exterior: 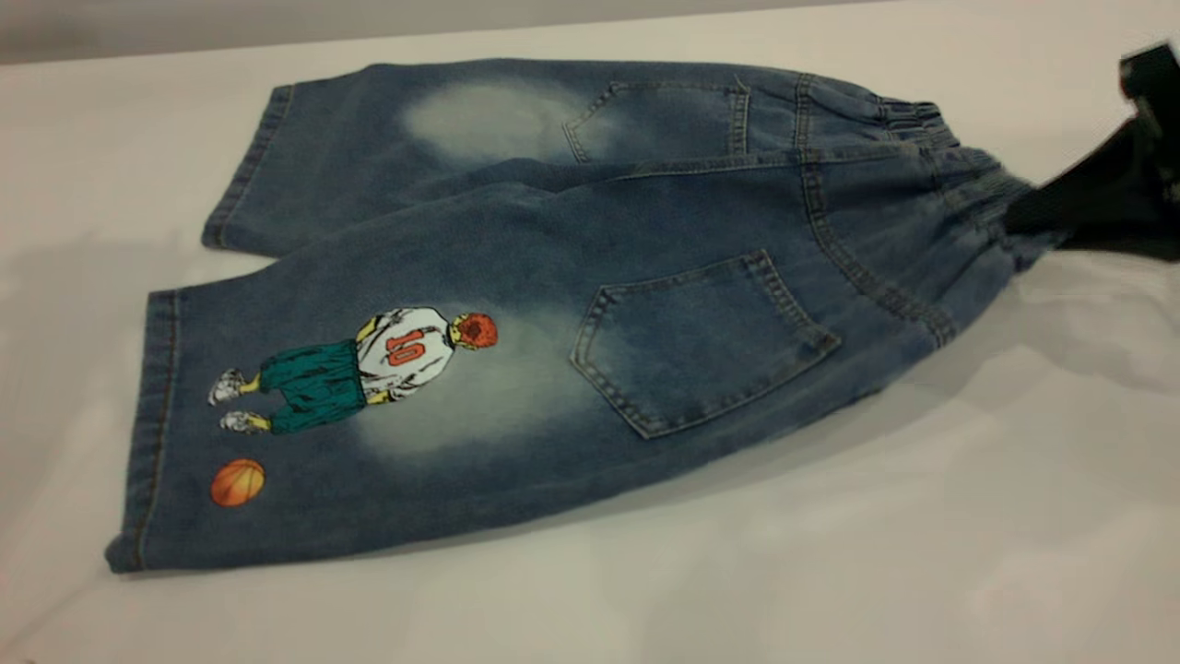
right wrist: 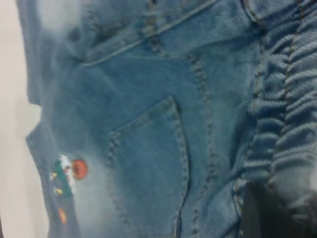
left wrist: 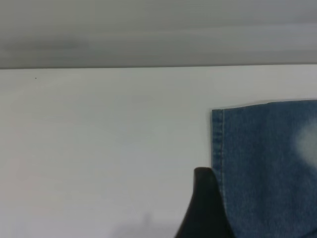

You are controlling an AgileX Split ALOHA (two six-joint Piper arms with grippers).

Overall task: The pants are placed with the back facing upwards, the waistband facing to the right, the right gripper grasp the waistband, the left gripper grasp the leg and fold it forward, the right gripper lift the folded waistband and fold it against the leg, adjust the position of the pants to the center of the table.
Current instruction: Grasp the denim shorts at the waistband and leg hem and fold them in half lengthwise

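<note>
denim pants [exterior: 553, 304]: back up on white table [exterior: 830, 553]
right gripper [exterior: 1032, 214]: clamped on waistband [exterior: 977, 184]
left gripper [left wrist: 205, 208]: beside leg hem [left wrist: 218, 148], jaws unclear

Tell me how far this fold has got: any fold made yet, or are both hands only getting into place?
Done: the pants lie flat, back up, waistband to the right. In hand: the right hand is at the waistband, whose nearer part looks raised; the left hand hovers near a leg hem, empty, its jaws unclear. Left: no fold is made yet; the printed leg is unfolded, and the waistband fold and centring on the table remain.
</note>
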